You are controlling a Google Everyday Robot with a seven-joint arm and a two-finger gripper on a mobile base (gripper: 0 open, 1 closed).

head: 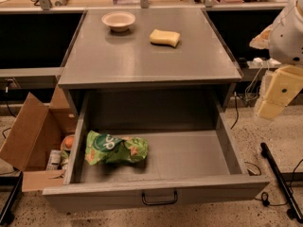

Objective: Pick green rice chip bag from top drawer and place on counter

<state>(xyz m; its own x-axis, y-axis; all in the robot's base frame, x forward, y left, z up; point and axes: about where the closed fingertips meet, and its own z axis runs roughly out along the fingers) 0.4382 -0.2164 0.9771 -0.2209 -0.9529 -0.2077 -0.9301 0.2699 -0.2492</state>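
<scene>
The green rice chip bag lies crumpled on the floor of the top drawer, in its left half near the left wall. The drawer is pulled fully open below the counter, with its dark wire handle at the front. My gripper hangs at the right edge of the view, outside the drawer and to the right of the cabinet. It sits above counter height and far from the bag. It holds nothing that I can see.
A pale bowl and a yellow sponge sit at the back of the counter. An open brown cardboard box with items stands on the floor left of the drawer. A black bar and cables lie on the floor at right.
</scene>
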